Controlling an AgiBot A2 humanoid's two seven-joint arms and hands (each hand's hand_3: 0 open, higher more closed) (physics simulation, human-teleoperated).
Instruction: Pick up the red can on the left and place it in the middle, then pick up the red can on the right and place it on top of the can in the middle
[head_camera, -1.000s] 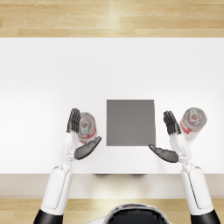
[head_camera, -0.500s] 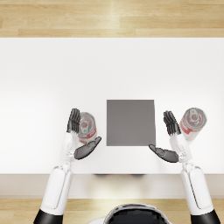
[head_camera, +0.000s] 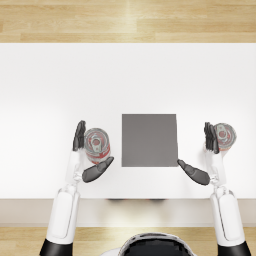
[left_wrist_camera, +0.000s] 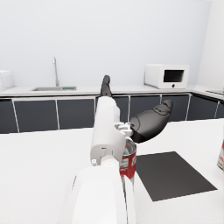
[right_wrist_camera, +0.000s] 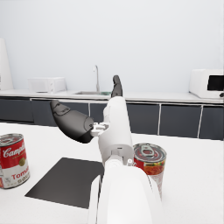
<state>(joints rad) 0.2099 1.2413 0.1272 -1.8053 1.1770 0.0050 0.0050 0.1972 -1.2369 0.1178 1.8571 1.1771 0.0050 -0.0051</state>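
The left red can (head_camera: 96, 145) stands upright just left of the dark grey mat (head_camera: 149, 140). My left hand (head_camera: 81, 156) is spread around it, fingers (head_camera: 79, 135) along its outer side and the thumb near its front; no grip shows. In the left wrist view the left red can (left_wrist_camera: 128, 160) sits below the left hand (left_wrist_camera: 148, 122). The right red can (head_camera: 224, 137) stands right of the mat. My right hand (head_camera: 206, 160) is spread beside it, with the can against the backs of the fingers, outside the palm. The right wrist view shows the right hand (right_wrist_camera: 73, 124) and the right red can (right_wrist_camera: 150, 164).
Everything sits near the front edge of a white table (head_camera: 128, 80). The mat (left_wrist_camera: 173, 175) lies flat between the two cans. A kitchen counter with sink (left_wrist_camera: 54, 89) and microwave (left_wrist_camera: 167, 76) runs along the far wall, well away.
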